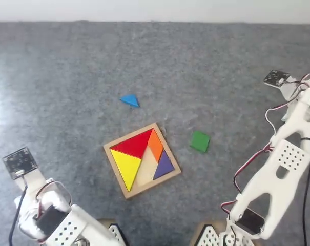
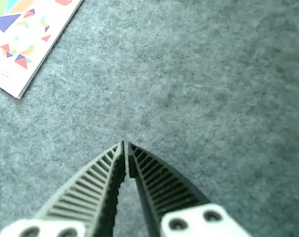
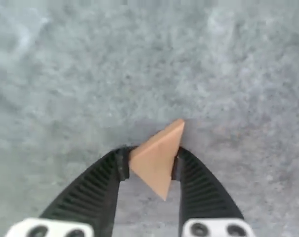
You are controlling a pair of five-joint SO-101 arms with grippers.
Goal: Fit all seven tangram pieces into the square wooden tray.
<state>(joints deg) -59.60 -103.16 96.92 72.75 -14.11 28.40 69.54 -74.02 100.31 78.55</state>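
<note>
The square wooden tray lies turned at the table's middle. It holds a red triangle, a yellow triangle, an orange piece and a purple triangle, with bare wood between yellow and purple. A small blue triangle lies loose beyond the tray, and a green square sits to its right. My right gripper is shut on a tan triangle just above the grey mat. My left gripper is shut with nothing in it, low over bare mat.
A printed card of tangram figures lies on the mat ahead of the left gripper. The left arm sits at the near left corner and the right arm stretches along the right side. Grey mat covers the table.
</note>
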